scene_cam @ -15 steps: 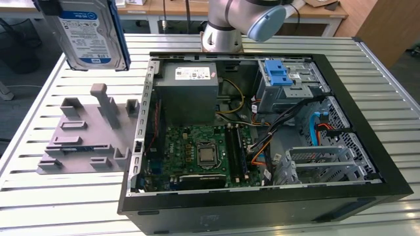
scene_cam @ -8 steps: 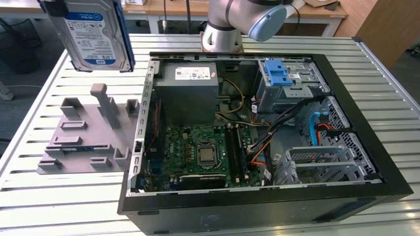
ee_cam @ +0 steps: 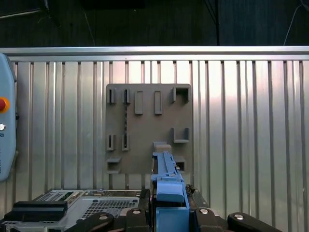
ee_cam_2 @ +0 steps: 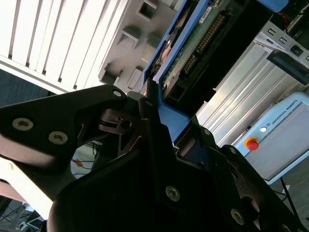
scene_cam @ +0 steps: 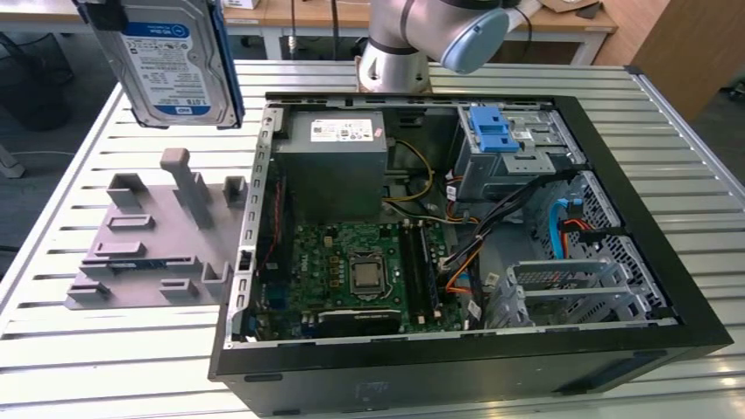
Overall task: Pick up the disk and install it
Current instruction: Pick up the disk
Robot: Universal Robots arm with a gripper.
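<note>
The claw (ee_cam_2: 166,118) (ee_cam: 169,212) was clenched on the flat, rectangular silver metal disk (scene_cam: 174,70). Its black fingers (ee_cam_2: 147,111) pressed from both sides on the blue plastic bracket (ee_cam: 166,181) that framed the drive. In the exterior view the disk hung upright below the claw, clear of the table, with its white-and-blue label facing the camera. The second wrist view caught the other face (the one carrying the green circuit board (ee_cam_2: 193,48)).

Beneath the claw and the hanging disk lay a flat grey plastic fixture plate (scene_cam: 152,244) (ee_cam: 145,125) with raised slots and posts. It rested on the silver slatted metal table (scene_cam: 70,349), and the disk did not touch it.

Off to the side of the claw, toward the exterior view's right, sat an open black computer case (scene_cam: 466,375) with its interior facing up. Inside, nearest the claw, was a grey power-supply box with a white sticker (scene_cam: 338,144), with a green motherboard (scene_cam: 361,262) next to it. Farther from the claw was a blue plastic latch on a silver metal cage (scene_cam: 495,131).

The arm's silver base (scene_cam: 396,52) stood behind the case. A pale teach pendant with a red button (ee_cam: 4,130) rested on the table, well apart from the claw.
</note>
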